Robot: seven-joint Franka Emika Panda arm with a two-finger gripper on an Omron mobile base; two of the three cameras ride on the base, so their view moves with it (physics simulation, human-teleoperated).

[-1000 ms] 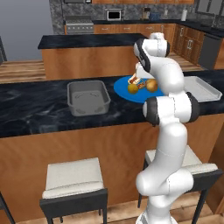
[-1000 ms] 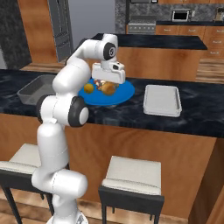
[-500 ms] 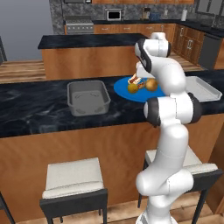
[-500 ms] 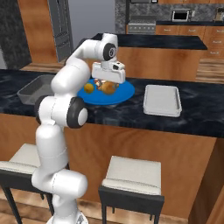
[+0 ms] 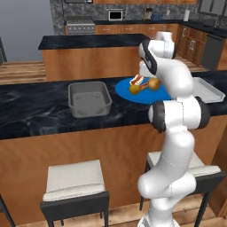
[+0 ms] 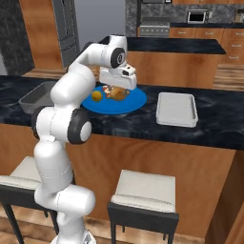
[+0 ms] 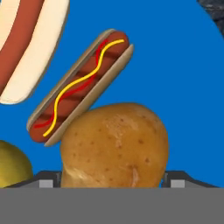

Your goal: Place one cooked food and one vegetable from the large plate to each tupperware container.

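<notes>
Hovering low over the blue plate [image 5: 133, 93], we see the gripper [image 6: 116, 88] with its fingers around the potato [image 7: 114, 146] (touching a hot dog [image 7: 80, 85]); finger spacing we cannot tell. Tub [image 5: 88, 98] and tray [image 6: 177, 109] flank the plate.

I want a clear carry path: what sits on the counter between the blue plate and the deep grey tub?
Nothing: in the left base view, bare dark counter separates the blue plate from the deep grey tub.
</notes>
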